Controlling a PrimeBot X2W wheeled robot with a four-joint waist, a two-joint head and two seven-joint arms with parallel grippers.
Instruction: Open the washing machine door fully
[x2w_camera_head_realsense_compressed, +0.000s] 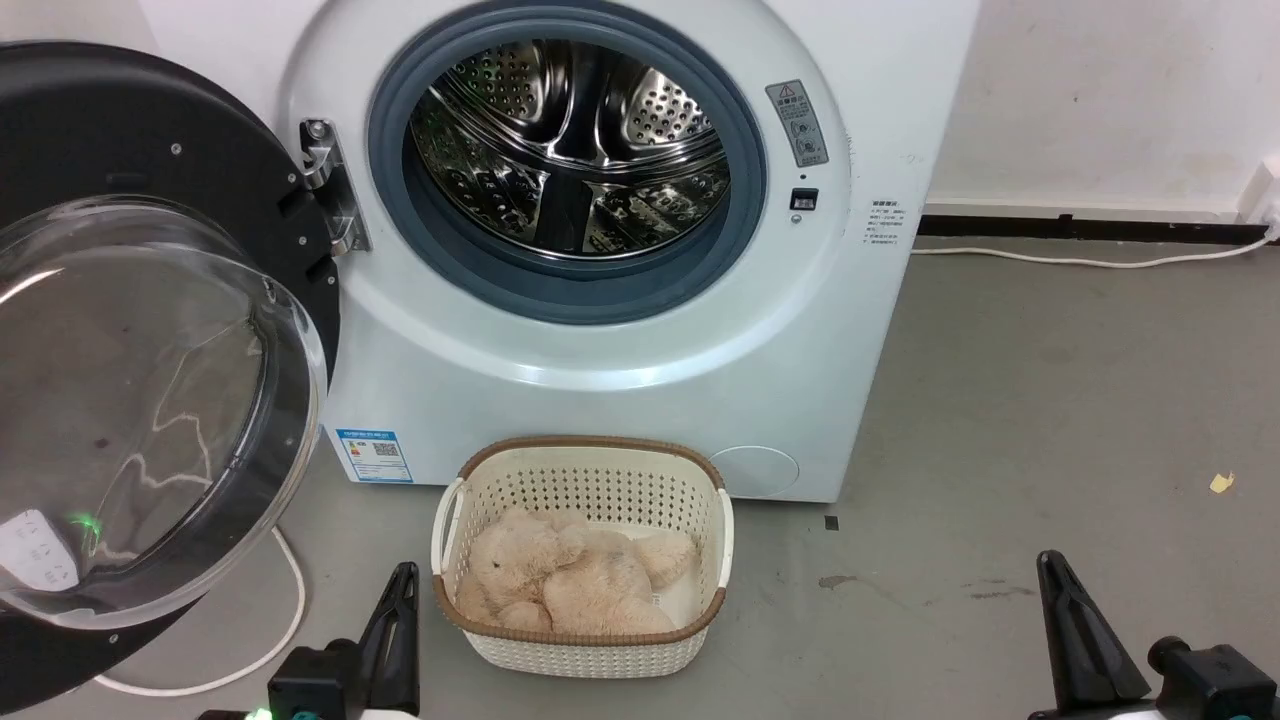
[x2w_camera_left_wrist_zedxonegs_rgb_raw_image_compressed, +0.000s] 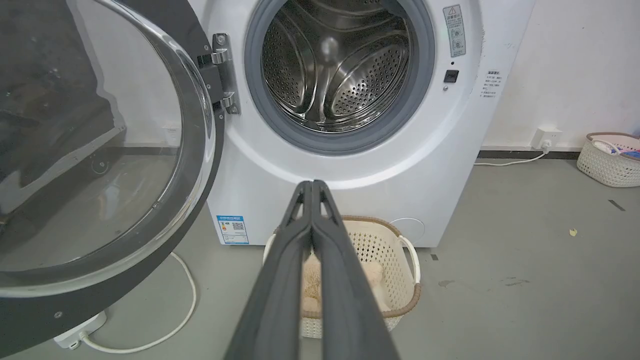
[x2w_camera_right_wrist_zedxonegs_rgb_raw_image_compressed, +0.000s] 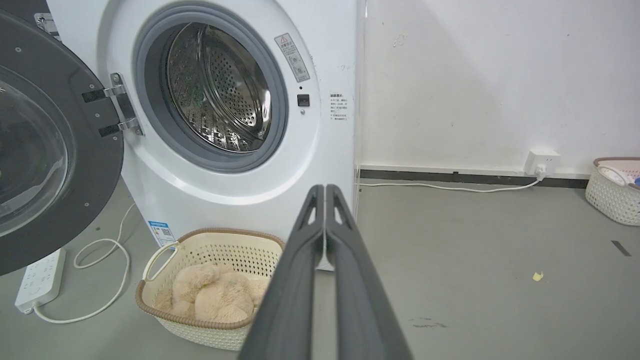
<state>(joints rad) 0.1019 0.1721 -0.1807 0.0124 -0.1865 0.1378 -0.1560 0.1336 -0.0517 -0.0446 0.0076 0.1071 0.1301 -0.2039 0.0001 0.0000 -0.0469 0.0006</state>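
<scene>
Washing machine (x2w_camera_head_realsense_compressed: 640, 400): white front-loader standing on grey floor (x2w_camera_head_realsense_compressed: 1050, 400) against a white wall (x2w_camera_head_realsense_compressed: 1100, 100).
Washing machine door (x2w_camera_head_realsense_compressed: 120, 120): round, glossy black, with a clear bulging glass bowl at its centre. It is swung wide open to the left of the head view on a metal hinge (x2w_camera_head_realsense_compressed: 330, 185), inner face showing.
Drum (x2w_camera_head_realsense_compressed: 570, 150): perforated steel behind a grey rim, uncovered.
Basket (x2w_camera_head_realsense_compressed: 585, 445): cream, perforated, brown-rimmed, on the floor just in front of the machine.
Plush toy (x2w_camera_head_realsense_compressed: 570, 585): beige, lying in the basket.
Left gripper (x2w_camera_left_wrist_zedxonegs_rgb_raw_image_compressed: 312, 184): fingers pressed together, holding nothing, low and just left of the basket.
Right gripper (x2w_camera_right_wrist_zedxonegs_rgb_raw_image_compressed: 325, 187): fingers pressed together, holding nothing, well right of the basket.
Power strip (x2w_camera_right_wrist_zedxonegs_rgb_raw_image_compressed: 40, 282): white, on the floor below the door.
</scene>
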